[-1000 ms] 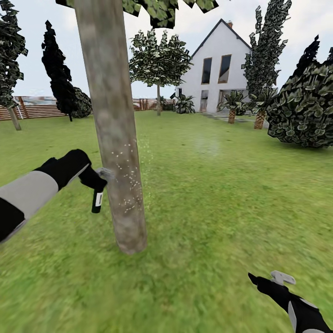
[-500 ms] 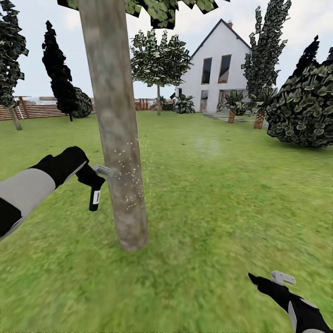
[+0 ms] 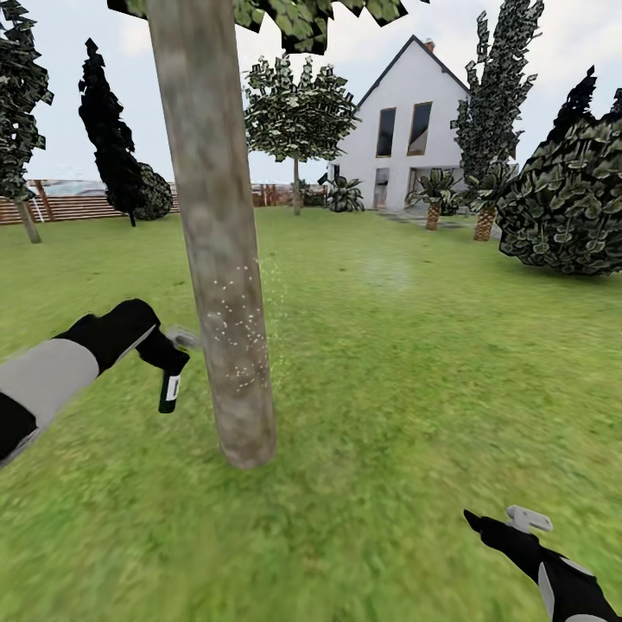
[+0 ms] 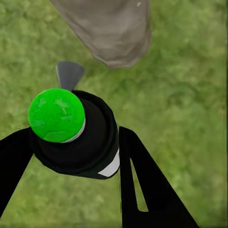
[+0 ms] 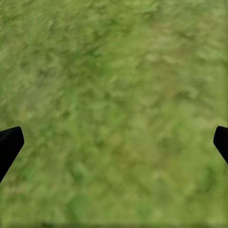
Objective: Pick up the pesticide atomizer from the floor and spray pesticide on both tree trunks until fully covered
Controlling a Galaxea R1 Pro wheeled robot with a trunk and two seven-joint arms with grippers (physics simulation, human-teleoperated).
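No text, brand, number or sign can be read anywhere. The atomizer (image 3: 169,389), just beside the trunk (image 3: 216,233), carries a white label patch, but the patch looks blank at this size, in the head view and the left wrist view alike.

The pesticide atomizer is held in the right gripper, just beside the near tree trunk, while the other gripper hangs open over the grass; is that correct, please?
Not quite: the pesticide atomizer is held in the left gripper, as the head view shows, beside the near tree trunk. The left wrist view shows the fingers closed on the bottle. It is the right gripper that hangs open over the grass.
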